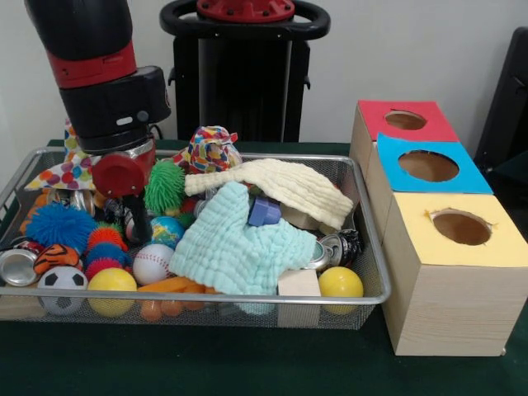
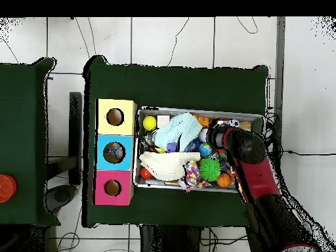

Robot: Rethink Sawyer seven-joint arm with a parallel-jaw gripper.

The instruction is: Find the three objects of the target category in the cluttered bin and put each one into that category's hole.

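My gripper reaches down into the left part of the wire bin, among the balls. Its tip is beside a globe-patterned ball and just above a baseball; the clutter hides whether it holds anything. Around it lie a green spiky ball, a blue spiky ball, a soccer ball and a yellow ball. A mint cloth and a cream cloth cover the bin's middle. In the overhead view the arm covers the bin's right end.
Three wooden boxes stand beside the bin, topped with a red hole, a blue hole and a yellow hole. The bin also holds crushed cans, a wooden block, another yellow ball and patterned cloths.
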